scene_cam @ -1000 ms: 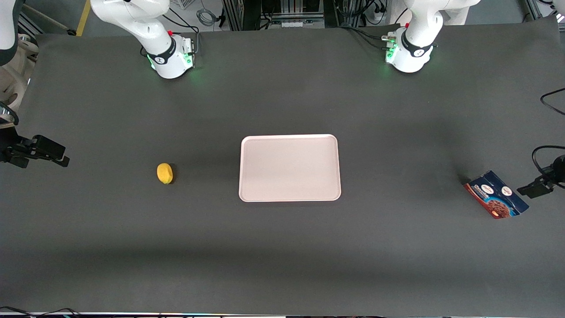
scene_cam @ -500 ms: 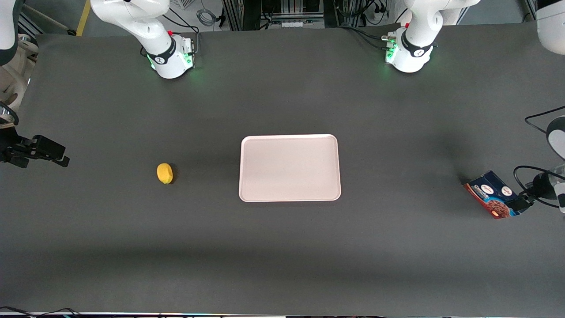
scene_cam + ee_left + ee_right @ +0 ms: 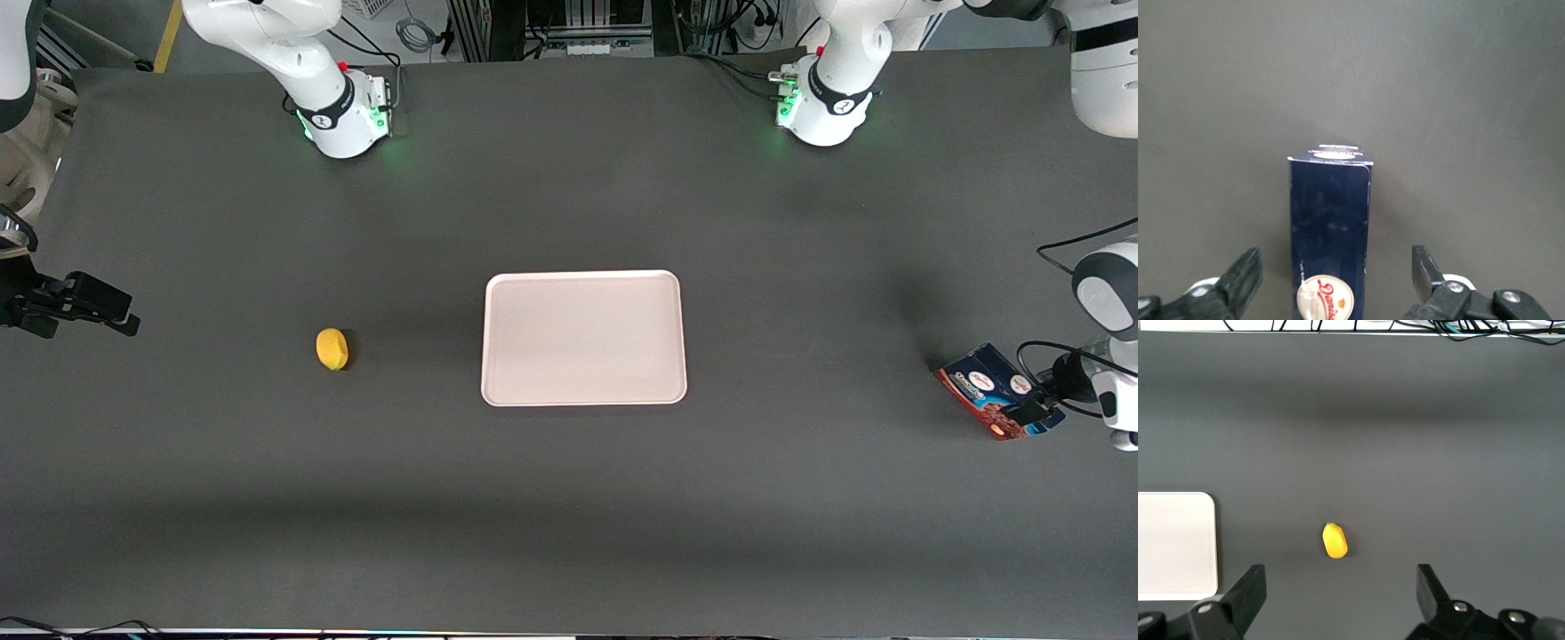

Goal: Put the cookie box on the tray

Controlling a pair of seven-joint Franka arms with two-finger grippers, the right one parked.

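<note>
One cookie box point(image 3: 996, 391) near the working arm's end of the counter point(image 3: 569, 498), well apart from one tray point(image 3: 584, 338) lying mid-counter with bare surface all around. End effector point(image 3: 1337, 270) spread wide, straddling the box's narrow navy edge without touching. One yellow lump point(image 3: 332, 348) toward the parked arm's end. Box cut off in the wrist view.

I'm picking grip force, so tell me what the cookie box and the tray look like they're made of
The cookie box looks like thin printed cardboard with a slight sheen: sharp folded edges, a flap seam at its end. The tray looks like smooth moulded plastic, pale pink and matte, with rounded corners and a low rim. The gripper is open, a finger on either side of the box.
</note>
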